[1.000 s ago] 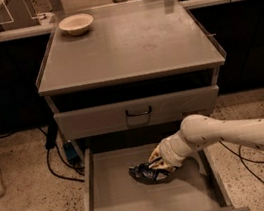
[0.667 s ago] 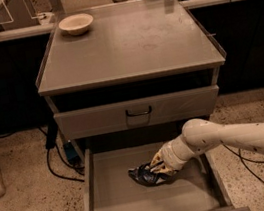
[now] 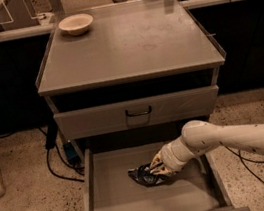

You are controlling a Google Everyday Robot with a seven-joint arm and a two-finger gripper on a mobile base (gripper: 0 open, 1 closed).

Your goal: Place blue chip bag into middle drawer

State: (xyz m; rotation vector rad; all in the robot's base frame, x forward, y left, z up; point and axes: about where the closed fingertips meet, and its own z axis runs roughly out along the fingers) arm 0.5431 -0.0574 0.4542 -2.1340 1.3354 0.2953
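Low in the middle drawer -- blue chip bag on the floor near centre, long axis roughly left-right. The claw meets its right end, reaching in from the right -- cannot tell whether gripping or released.

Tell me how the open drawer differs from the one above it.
The middle drawer is pulled out, floor showing; the upper drawer is shut, only its front showing. The middle drawer holds the blue chip bag, the gripper at it; the upper drawer's inside is hidden. The upper drawer shows a black handle; the middle drawer none. Both are grey.
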